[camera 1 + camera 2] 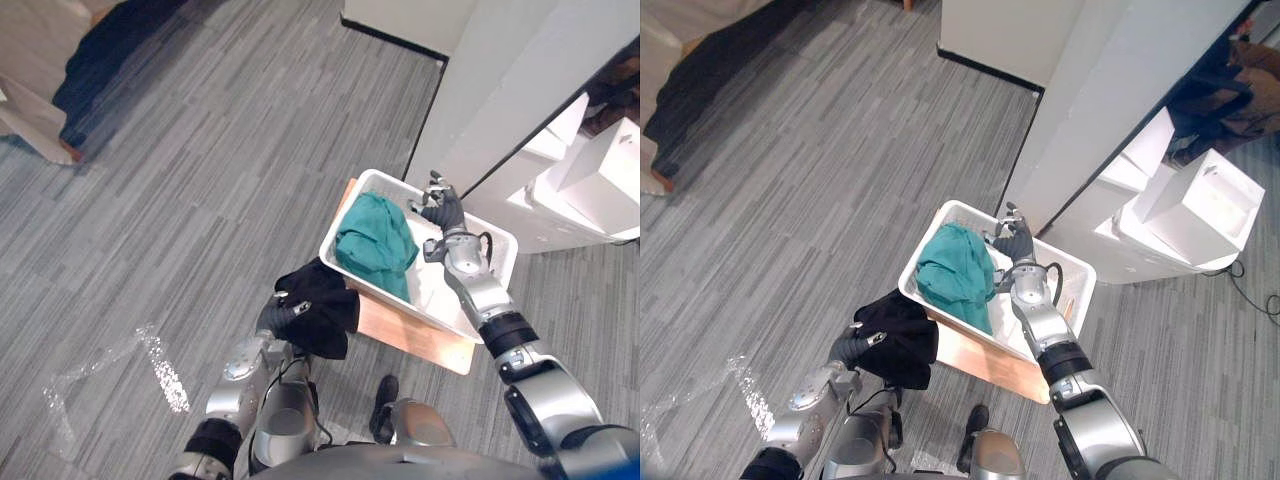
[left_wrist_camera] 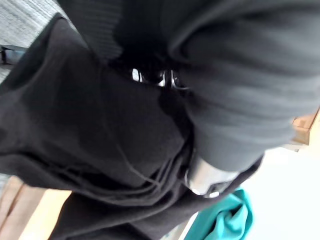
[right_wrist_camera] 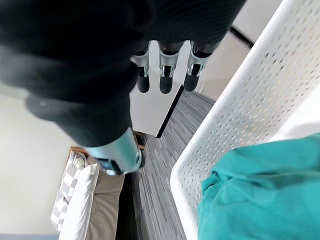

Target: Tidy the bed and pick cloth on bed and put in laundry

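Observation:
A white perforated laundry basket [image 1: 495,238] rests on a low wooden stand [image 1: 400,325] beside a white wall. A teal cloth [image 1: 376,242] lies bunched in the basket's left half, also visible in the right wrist view [image 3: 260,195]. My left hand [image 1: 285,312] is shut on a black cloth [image 1: 322,300], held just left of the basket over the stand's edge; the black cloth [image 2: 100,135] wraps the fingers. My right hand [image 1: 442,207] hovers open above the basket's far side, fingers [image 3: 165,75] straight and holding nothing.
The bed's corner [image 1: 40,120] with a dark shadow beside it sits at the far left. White boxes [image 1: 600,170] stand on shelving at the right. A white wall corner [image 1: 500,80] rises behind the basket. Grey plank floor [image 1: 200,200] lies open between.

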{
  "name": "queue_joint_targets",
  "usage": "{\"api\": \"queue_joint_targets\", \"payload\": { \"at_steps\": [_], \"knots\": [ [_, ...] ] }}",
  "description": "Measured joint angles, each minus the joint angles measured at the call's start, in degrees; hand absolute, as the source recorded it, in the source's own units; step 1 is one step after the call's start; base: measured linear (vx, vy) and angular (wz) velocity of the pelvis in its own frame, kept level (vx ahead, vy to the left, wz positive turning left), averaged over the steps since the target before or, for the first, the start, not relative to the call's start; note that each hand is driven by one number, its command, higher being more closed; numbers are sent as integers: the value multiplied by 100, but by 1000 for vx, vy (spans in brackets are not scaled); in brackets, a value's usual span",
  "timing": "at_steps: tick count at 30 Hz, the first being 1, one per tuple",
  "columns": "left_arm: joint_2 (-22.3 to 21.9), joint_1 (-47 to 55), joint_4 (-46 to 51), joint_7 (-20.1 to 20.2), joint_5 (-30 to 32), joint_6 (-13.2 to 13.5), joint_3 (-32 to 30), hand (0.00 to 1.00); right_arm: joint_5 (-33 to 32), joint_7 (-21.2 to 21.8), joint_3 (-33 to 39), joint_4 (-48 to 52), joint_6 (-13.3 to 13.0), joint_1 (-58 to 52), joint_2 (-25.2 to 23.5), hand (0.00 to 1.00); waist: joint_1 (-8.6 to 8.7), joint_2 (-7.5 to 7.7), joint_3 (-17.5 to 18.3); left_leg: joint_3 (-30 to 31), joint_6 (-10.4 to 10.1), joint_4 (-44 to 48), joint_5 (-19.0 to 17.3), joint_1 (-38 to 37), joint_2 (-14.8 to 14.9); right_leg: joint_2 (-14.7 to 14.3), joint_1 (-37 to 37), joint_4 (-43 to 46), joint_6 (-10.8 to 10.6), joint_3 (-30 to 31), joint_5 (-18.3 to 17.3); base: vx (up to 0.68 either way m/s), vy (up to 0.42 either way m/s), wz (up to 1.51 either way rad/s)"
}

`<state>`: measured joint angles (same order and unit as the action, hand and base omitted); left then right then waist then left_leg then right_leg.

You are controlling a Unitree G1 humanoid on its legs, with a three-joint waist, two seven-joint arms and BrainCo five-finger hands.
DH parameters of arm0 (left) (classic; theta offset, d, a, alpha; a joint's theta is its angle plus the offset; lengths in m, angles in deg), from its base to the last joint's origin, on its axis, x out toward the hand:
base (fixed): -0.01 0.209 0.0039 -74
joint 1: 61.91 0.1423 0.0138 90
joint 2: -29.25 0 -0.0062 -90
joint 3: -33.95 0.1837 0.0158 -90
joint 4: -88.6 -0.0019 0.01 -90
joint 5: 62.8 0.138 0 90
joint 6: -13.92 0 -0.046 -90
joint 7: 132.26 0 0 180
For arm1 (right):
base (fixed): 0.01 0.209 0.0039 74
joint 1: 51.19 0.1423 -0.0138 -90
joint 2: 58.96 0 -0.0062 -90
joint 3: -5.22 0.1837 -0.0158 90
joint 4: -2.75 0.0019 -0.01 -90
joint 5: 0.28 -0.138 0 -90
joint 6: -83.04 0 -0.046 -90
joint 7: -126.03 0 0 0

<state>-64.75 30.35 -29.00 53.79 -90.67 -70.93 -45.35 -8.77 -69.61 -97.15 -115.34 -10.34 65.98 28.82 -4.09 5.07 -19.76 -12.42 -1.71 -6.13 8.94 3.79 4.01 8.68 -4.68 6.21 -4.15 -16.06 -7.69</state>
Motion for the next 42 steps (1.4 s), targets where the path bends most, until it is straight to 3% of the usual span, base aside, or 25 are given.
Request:
{"api": "queue_joint_targets", "payload": {
  "at_steps": [8,18,21,25,31,33,35,37,40,42],
  "knots": [
    [-107,717,0,45,45,4,-2,100,372,55,548,802,270,-1527,-44,0,126,86,510,-266,-53,-1,-167,-286,-2,-17,-235,-215,-94,257,-68,15,-8,-15],
    [-169,1281,-5,110,-109,179,-270,100,433,45,1890,1329,295,-3110,-41,0,473,-10,884,-566,-116,-2,-247,-617,14,4,-398,-248,-112,528,-60,35,0,-16],
    [-246,1388,-24,57,-449,200,-462,100,374,-44,2289,1052,279,-3426,-87,0,538,-96,938,-637,-137,-4,-274,-762,47,-16,-511,-257,-113,596,-59,-15,-15,-11],
    [-427,1500,-24,-258,-1002,212,-873,100,23,-23,2744,300,121,-4039,-481,0,504,-132,1124,-753,-160,-4,-388,-881,97,-14,-603,-338,-120,585,-66,-15,-11,-11],
    [-542,1401,-52,-972,-1675,360,-1443,100,-477,580,3242,-983,-72,-4462,-1138,0,455,54,1255,-860,-51,-2,-465,-910,-14,196,-788,-346,-235,166,-141,32,22,23],
    [-691,1286,-241,-1297,-2031,603,-1821,100,-532,942,3403,-1600,-161,-4477,-1372,0,377,151,1287,-891,16,-3,-513,-955,-145,372,-969,-367,-307,-92,-166,92,56,46],
    [-778,1228,-398,-1597,-2355,813,-2033,100,-494,1166,3431,-1796,-144,-4509,-1499,0,291,146,1308,-865,65,-4,-581,-989,-248,458,-1044,-355,-366,-201,-133,115,77,22],
    [-806,1091,-597,-2052,-2871,1153,-2269,100,-209,1471,3424,-1943,62,-4435,-1643,0,296,125,1321,-706,129,-4,-654,-1009,-350,536,-1130,-281,-442,-433,-29,110,76,37],
    [-833,829,-747,-2782,-3512,1774,-2752,100,90,1760,3425,-2208,332,-4390,-1720,0,295,-62,1417,-554,194,-3,-773,-1093,-313,500,-1197,-101,-284,-676,302,113,84,28],
    [-810,585,-734,-3258,-3644,2225,-3162,100,76,1823,3444,-2273,426,-4411,-1710,0,300,-93,1507,-477,218,-2,-833,-1115,-305,499,-1181,37,-198,-727,449,146,66,29]
  ]
}}
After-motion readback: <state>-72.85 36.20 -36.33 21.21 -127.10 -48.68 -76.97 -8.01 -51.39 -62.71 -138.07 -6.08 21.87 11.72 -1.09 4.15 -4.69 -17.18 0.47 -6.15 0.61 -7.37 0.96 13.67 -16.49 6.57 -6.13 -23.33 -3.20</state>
